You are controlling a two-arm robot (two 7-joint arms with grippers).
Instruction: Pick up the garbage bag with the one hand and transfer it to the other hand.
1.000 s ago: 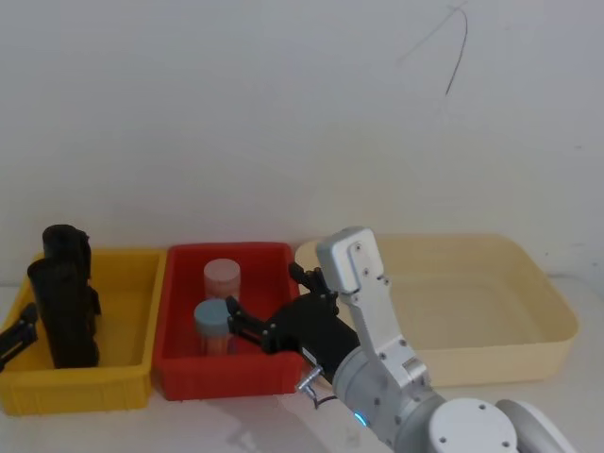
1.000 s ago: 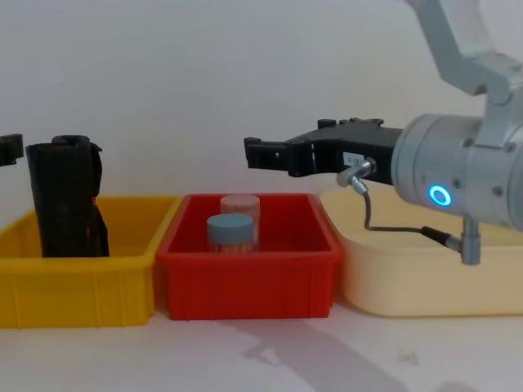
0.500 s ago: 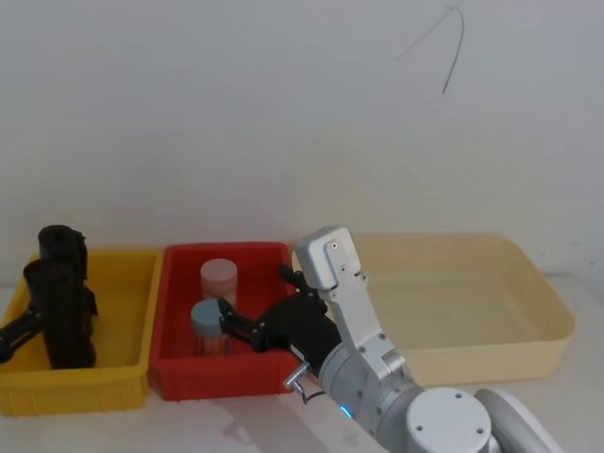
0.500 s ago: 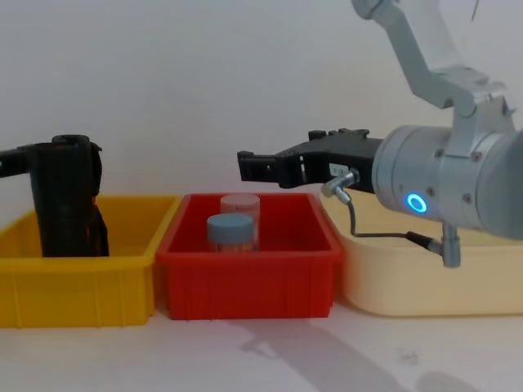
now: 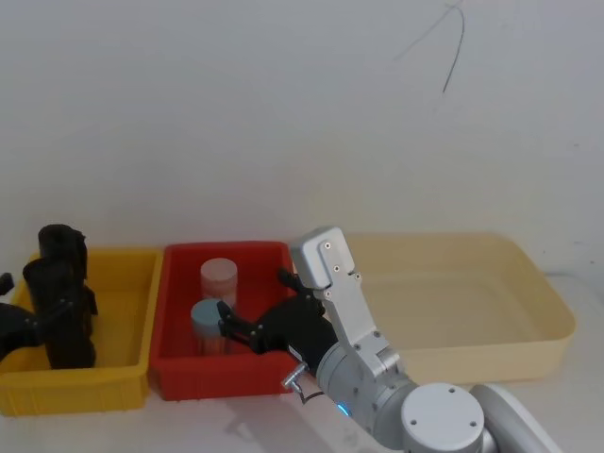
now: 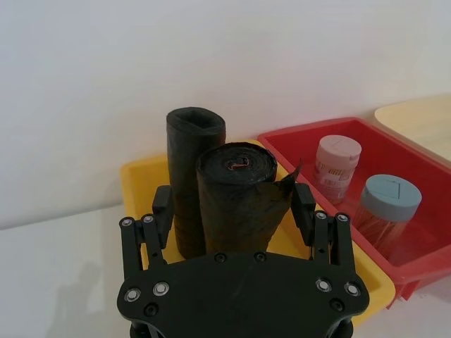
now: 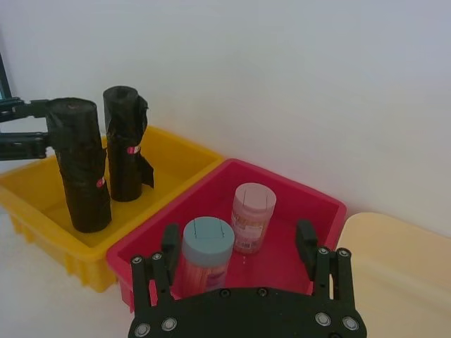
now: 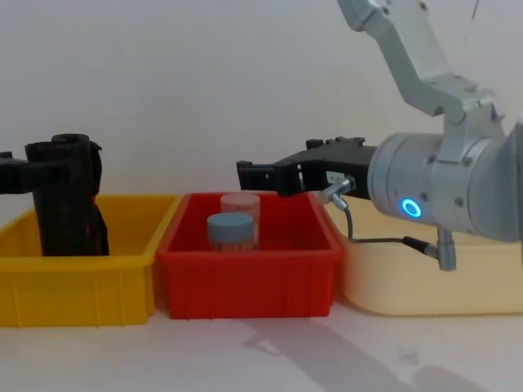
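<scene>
Black garbage bag [image 6: 236, 184] upright, straddled by spread left pincer [image 6: 234, 205].

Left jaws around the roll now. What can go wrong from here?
The garbage bag stands close beside the second roll in the yellow bin; lifting may drag or tip that one.
A loose flap sticks out of the bag; the left gripper, jaws open around it, might pinch only the flap.
The right gripper, open, hovers over the jars in the red bin; a low handover might knock them.
</scene>
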